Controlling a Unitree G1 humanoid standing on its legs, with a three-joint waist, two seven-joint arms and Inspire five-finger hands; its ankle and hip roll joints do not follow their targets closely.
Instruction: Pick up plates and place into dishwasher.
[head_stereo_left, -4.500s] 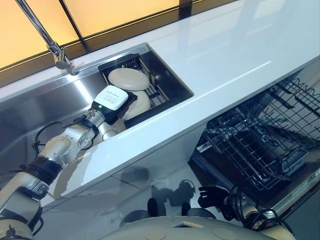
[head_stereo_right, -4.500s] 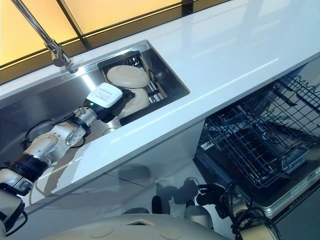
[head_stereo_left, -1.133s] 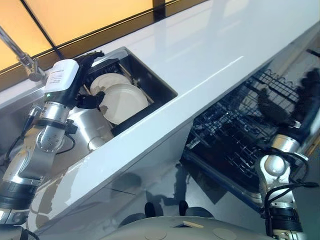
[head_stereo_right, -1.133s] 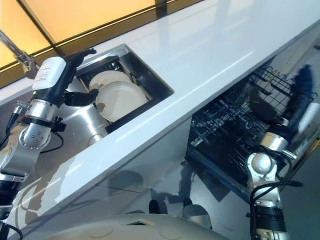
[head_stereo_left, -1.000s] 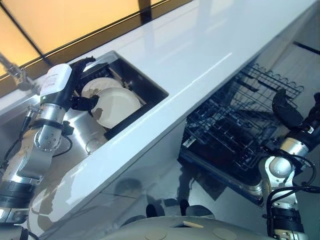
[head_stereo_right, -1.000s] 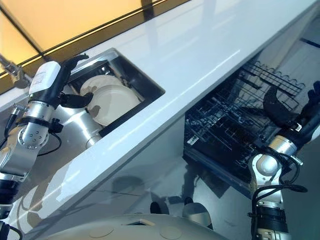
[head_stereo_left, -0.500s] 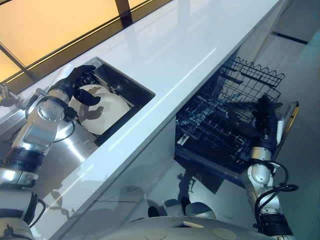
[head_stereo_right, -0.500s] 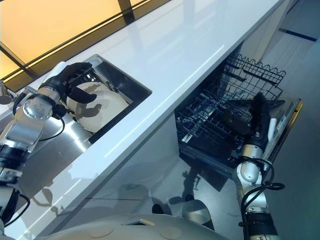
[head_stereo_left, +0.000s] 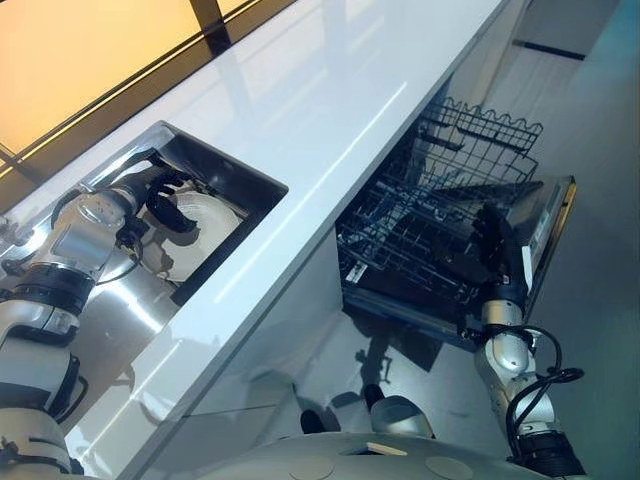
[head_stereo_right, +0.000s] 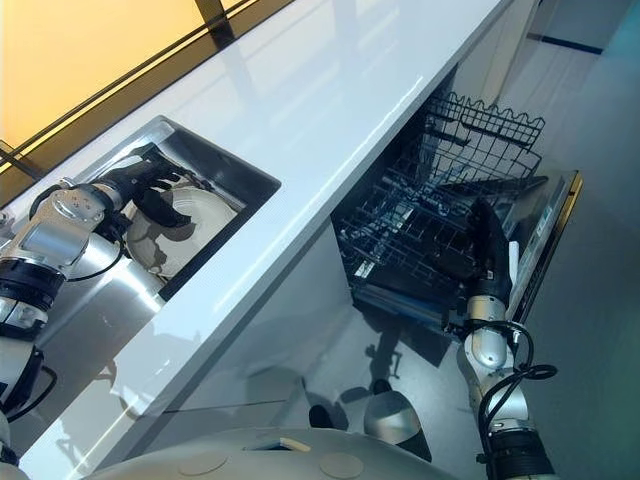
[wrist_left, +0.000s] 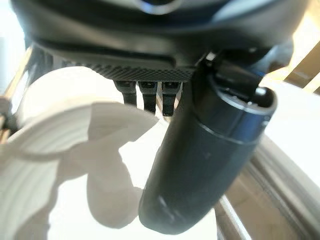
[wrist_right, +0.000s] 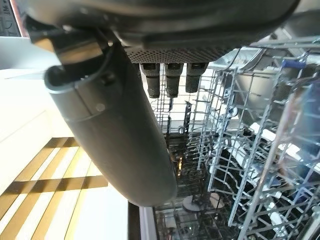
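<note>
Two white plates lean in a black rack at the right end of the steel sink. My left hand is at the front plate's upper rim. Its straight fingers reach behind the plate and its thumb stretches over the front face, casting a shadow there. The hand is open and the plate rests in the rack. My right hand is open with straight fingers, held empty in front of the pulled-out dishwasher rack.
A long white counter runs between the sink and the dishwasher. The open dishwasher door lies below the lower wire rack, and a second rack stands behind. The sink's steel floor lies left of the plates.
The camera has swung right. My left hand has shifted nearly level at the front plate's rim. My right hand has risen from low down to the dishwasher rack's front.
</note>
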